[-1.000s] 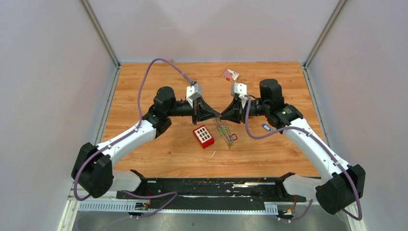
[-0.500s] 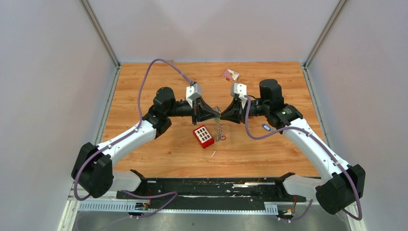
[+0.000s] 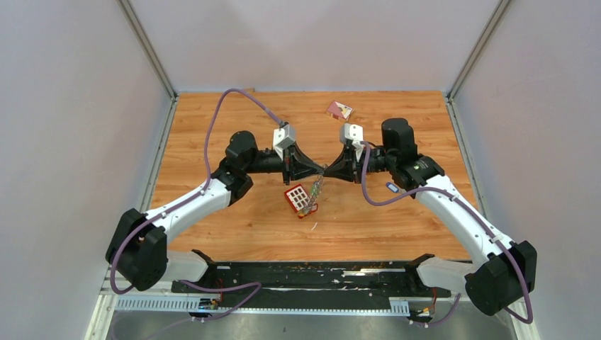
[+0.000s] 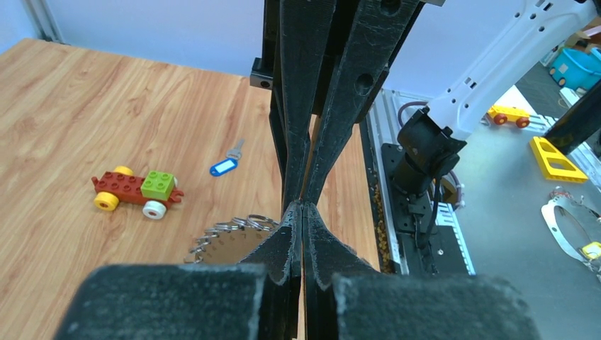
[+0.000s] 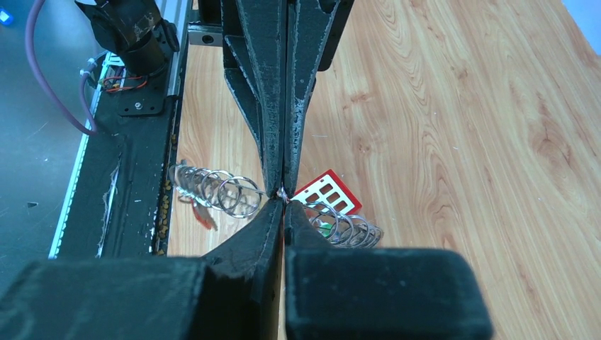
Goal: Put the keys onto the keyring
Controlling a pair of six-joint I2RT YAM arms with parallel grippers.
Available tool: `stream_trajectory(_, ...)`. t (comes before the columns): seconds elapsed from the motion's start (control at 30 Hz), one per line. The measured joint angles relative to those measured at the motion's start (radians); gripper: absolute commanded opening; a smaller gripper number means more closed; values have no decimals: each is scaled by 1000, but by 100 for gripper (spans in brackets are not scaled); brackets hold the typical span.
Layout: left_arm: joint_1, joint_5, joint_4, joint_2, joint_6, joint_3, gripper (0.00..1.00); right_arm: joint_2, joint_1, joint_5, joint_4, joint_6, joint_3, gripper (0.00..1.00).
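Note:
The keyring [image 3: 312, 193], a loop of small grey metal rings, hangs above the wooden table between my two grippers. My left gripper [image 3: 320, 170] and right gripper [image 3: 328, 171] meet tip to tip, and each is shut on the top of the ring. In the left wrist view the ring [image 4: 225, 236] shows left of my shut gripper [image 4: 302, 204]. In the right wrist view its rings [image 5: 216, 189] spread to both sides of my shut gripper [image 5: 283, 197]. A red tag [image 5: 203, 214] and a green one [image 5: 324, 228] hang among the rings. A blue-tagged key [image 3: 391, 187] lies on the table under the right arm and shows in the left wrist view [image 4: 225, 166].
A red studded brick [image 3: 298, 200] lies under the hanging ring and shows in the right wrist view [image 5: 327, 191]. A red, yellow and green block toy on wheels [image 4: 137, 191] stands under the right arm. A white scrap [image 3: 314, 226] lies near the brick.
The hanging keyring has swung left, from right of the red brick to over it. Both grippers have stayed joined at the same spot.

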Motion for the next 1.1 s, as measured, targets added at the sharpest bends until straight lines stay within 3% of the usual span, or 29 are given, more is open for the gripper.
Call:
stream_trajectory(0.3, -2, -7, 40, 0, 1, -19, 3, -19, 1, 20, -25, -63, -5, 0)
stream_trajectory(0.53, -8, -9, 11, 0, 77, -22, 35, -14, 18, 95, -211, -179, 77, 0)
stream_trajectory(0.63, -7, -8, -101, 0, 179, 6, 50, 4, 34, 160, -322, -238, 144, 0)
stream_trajectory(0.7, -7, -8, -191, 0, 262, 42, 55, 21, 54, 211, -395, -275, 188, 0)
stream_trajectory(0.87, -7, -8, -367, 0, 422, 137, 57, 53, 110, 336, -523, -331, 249, 0)
stream_trajectory(1.1, -11, 8, -447, 46, 503, 178, 46, 85, 165, 456, -608, -345, 283, 0)
